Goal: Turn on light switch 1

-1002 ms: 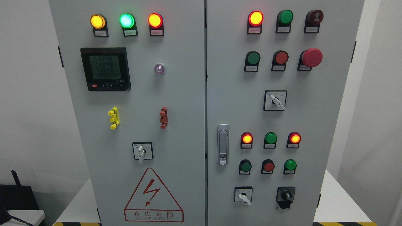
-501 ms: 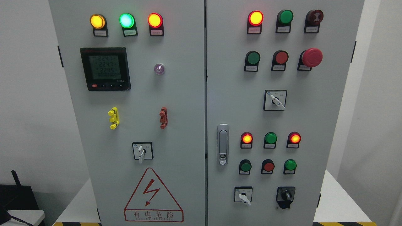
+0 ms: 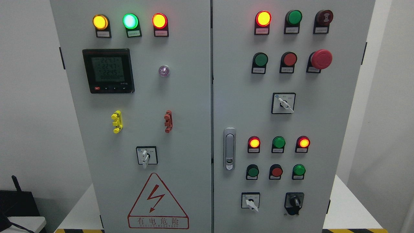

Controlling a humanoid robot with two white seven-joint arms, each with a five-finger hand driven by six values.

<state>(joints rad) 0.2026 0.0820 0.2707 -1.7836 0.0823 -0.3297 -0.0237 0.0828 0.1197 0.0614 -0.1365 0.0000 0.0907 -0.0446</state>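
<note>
A grey electrical cabinet point(image 3: 181, 97) with 2 doors fills the head view. Neither robot hand is in the picture, so I cannot tell whether they are spread or closed.

The small labels under the controls are too blurred to read, so which control is light switch 1 cannot be told. There are 4 rotary controls: a white-handled left-door selector point(image 3: 146, 156) pointing straight down, an upper right-door selector point(image 3: 283, 103) and a lower right-door selector point(image 3: 250, 201), both turned toward the lower right, and a black knob point(image 3: 294, 202) beside the lower one.

The only clear writing is on the red warning triangle point(image 3: 157, 202) at the bottom of the left door: a lightning bolt above "有电危险". The digital meter point(image 3: 108, 71) shows 3 rows of figures starting 224; the last digits are blurry.

Above the meter, an amber lamp point(image 3: 100, 22), a green lamp point(image 3: 130, 21) and a red lamp point(image 3: 159, 20) are lit. On the right door a top red lamp point(image 3: 263, 18) glows, as do 2 red lamps point(image 3: 254, 142) in the row beside the silver door handle point(image 3: 229, 149). A red mushroom stop button point(image 3: 321, 59) sits at the upper right.
</note>
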